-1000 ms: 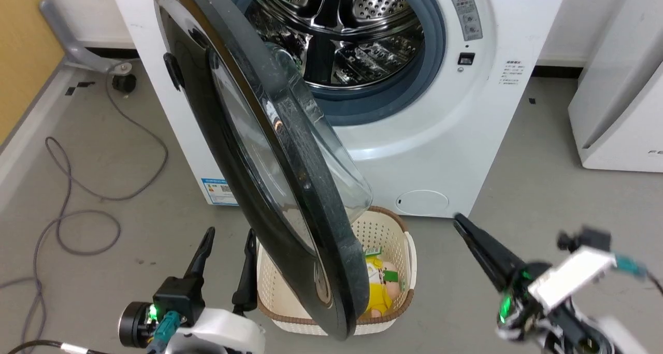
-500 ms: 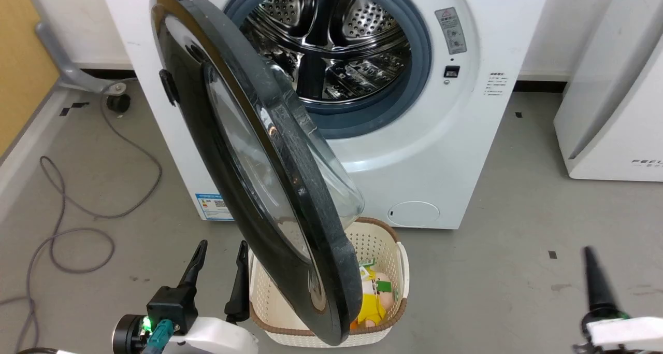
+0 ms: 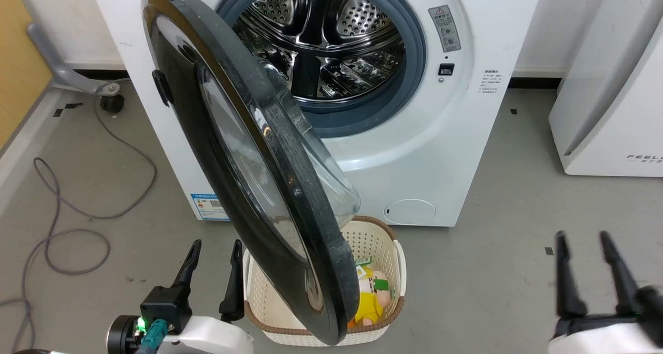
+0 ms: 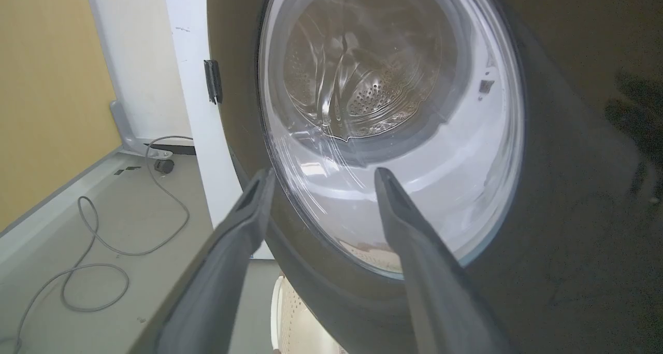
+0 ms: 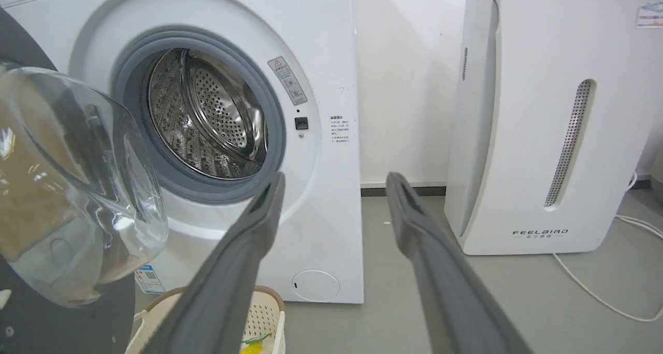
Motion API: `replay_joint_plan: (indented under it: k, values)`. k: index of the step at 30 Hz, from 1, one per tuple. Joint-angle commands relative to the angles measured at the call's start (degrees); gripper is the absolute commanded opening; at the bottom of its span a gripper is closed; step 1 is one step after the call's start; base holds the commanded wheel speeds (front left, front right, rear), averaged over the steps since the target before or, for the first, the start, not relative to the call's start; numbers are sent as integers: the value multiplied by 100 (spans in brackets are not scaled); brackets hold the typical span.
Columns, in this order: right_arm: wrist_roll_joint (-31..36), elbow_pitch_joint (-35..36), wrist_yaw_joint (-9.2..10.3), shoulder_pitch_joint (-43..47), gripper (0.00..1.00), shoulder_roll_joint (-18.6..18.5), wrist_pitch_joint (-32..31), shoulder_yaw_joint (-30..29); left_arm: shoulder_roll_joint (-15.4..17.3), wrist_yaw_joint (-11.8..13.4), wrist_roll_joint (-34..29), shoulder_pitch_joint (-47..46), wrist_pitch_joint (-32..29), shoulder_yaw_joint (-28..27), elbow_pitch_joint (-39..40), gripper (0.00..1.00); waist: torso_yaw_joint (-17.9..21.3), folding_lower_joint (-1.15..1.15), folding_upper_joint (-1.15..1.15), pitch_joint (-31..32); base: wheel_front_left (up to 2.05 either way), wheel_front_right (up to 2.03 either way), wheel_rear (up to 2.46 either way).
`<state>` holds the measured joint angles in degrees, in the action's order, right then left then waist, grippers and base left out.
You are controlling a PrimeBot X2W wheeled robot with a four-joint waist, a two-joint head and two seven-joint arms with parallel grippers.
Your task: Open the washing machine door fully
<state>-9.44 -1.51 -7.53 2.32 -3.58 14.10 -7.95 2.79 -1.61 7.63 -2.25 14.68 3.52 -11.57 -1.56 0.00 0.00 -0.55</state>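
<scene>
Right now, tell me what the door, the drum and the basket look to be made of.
Door: glossy black face, likely plastic or coated glass, judging by its reflections; the clear bulging centre looks like glass.
Drum: polished steel, by its mirror shine and punched holes.
Basket: matte cream plastic, by its moulded perforated wall; brown rim trim, material unclear.

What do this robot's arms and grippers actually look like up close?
The left gripper and right gripper each have two long, dark, tapering fingers on a black base. The forearms are smooth white shells. By the left wrist sit a small green light and a teal plug.
</scene>
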Motion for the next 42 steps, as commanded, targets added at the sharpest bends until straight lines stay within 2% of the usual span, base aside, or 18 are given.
replay_joint_plan:
  k: [1,5,11,12,13,21,25,33,42]
  values:
    - [249,154,4,179,100,45,-60,111,9,18,-30,40,32,-19,2,100,9,0,0,-9,0,0,0]
    - [732,327,4,456,100,65,-175,343,9,23,-49,28,32,-24,2,100,24,0,0,-7,0,0,0]
    - [482,-4,4,631,100,68,-151,378,9,3,-68,55,32,-27,-39,100,45,0,0,9,0,0,0]
    - [451,-56,4,622,100,68,-137,377,9,-2,-59,67,32,-20,-61,71,50,0,0,14,0,0,0]
    - [426,-96,4,606,100,68,-121,380,9,-12,-38,85,32,-10,-93,0,55,0,0,17,0,0,0]
    - [391,-258,4,469,100,69,-51,387,9,-44,-14,122,32,-1,-182,0,42,0,0,22,0,0,0]
    - [367,-301,4,434,100,69,-31,373,9,53,59,76,32,-61,-7,0,16,0,0,30,0,0,0]
    - [290,-353,4,420,100,69,3,359,9,238,-37,-81,32,-195,1066,0,-66,0,0,59,0,0,0]
    - [283,-411,4,375,100,70,24,370,9,361,-215,-381,32,-169,2827,0,-71,0,0,54,0,0,0]
